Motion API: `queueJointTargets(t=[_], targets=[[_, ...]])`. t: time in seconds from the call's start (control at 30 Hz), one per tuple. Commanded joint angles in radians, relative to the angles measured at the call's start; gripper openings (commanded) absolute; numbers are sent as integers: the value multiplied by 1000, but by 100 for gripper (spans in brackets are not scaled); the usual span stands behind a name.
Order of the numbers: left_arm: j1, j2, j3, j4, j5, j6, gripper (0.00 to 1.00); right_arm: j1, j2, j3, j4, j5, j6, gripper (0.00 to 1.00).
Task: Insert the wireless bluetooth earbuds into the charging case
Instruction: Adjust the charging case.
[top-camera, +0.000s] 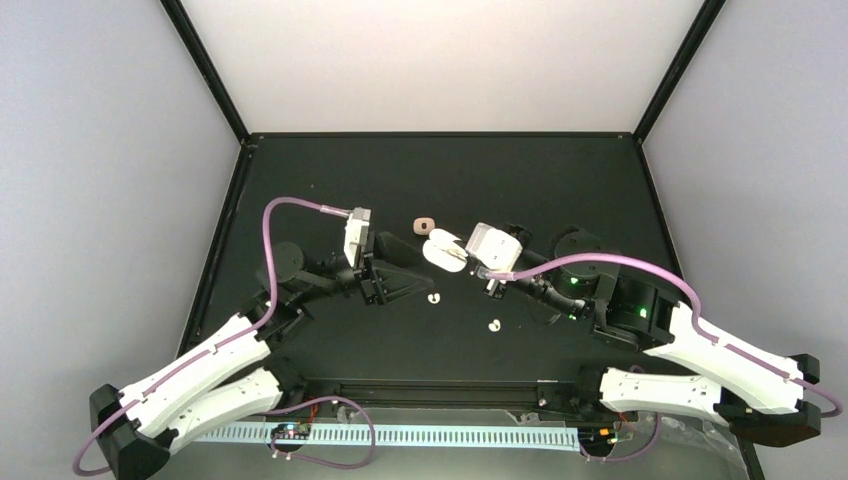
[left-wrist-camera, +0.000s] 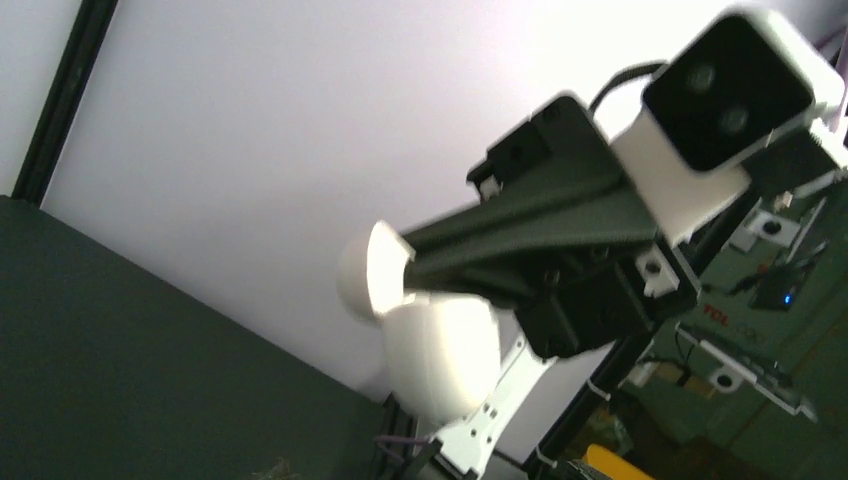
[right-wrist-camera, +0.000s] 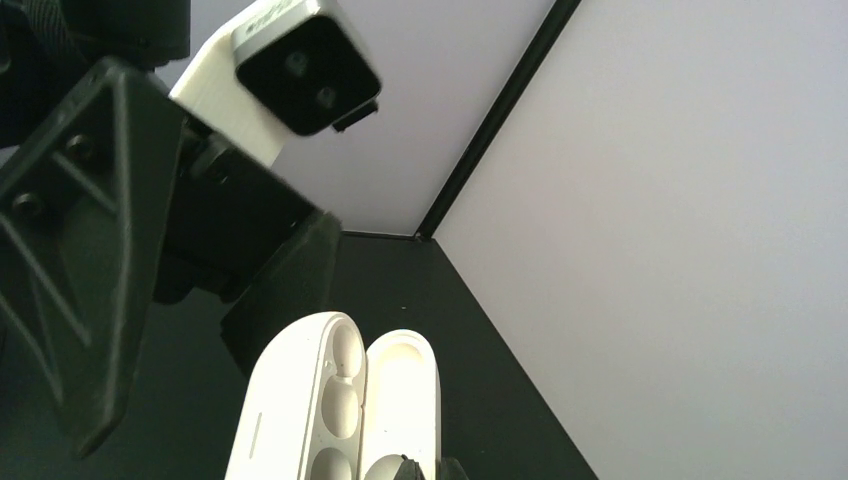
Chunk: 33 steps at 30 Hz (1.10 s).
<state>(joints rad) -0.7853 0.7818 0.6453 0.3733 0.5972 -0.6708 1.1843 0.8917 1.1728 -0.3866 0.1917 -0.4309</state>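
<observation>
**Held Open Above the Table, With Earbuds Loose Below**

Nearest the bases, spotted the near earbud (top-camera: 494, 324) as a white speck on the table (top-camera: 560, 180). Just beyond, well apart from it, spotted the far earbud (top-camera: 433, 297), likewise outside the charging case (right-wrist-camera: 330, 400). Past that, found the left gripper (top-camera: 415, 288) spread, pinching nothing, aimed toward the case. Opposite, found the right gripper (top-camera: 462, 255) pressed tight on the case at its wrist end, apparently clear of the table, lid swung open, visible wells bare. Farthest back, noted a small tan piece (top-camera: 424, 224) lying alone.

Judged likely to go wrong: flicking a tiny earbud away with jaws far bigger than it, or twisting the end-held case when pressing one in.

Could not find two further earbuds, nor tell stemmed from bean-shaped. Lost the case's lower wells below the right wrist view. Got only blur from the left wrist view.
</observation>
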Motion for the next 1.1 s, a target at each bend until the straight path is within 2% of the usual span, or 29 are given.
queueJointTargets(t=[0.0, 0.27, 0.7, 0.83, 1.07], targets=[[1, 37, 112, -54, -54, -84, 70, 12, -8, -9, 34, 31, -29, 1], [2, 92, 177, -86, -58, -86, 67, 28, 6, -3, 26, 30, -27, 1], [2, 136, 182, -45, 24, -125, 45, 35, 20, -2, 29, 41, -32, 1], [1, 151, 182, -26, 60, -150, 41, 37, 19, -5, 31, 45, -35, 1], [1, 163, 181, 1, 85, -162, 27, 37, 19, -8, 32, 44, -34, 1]])
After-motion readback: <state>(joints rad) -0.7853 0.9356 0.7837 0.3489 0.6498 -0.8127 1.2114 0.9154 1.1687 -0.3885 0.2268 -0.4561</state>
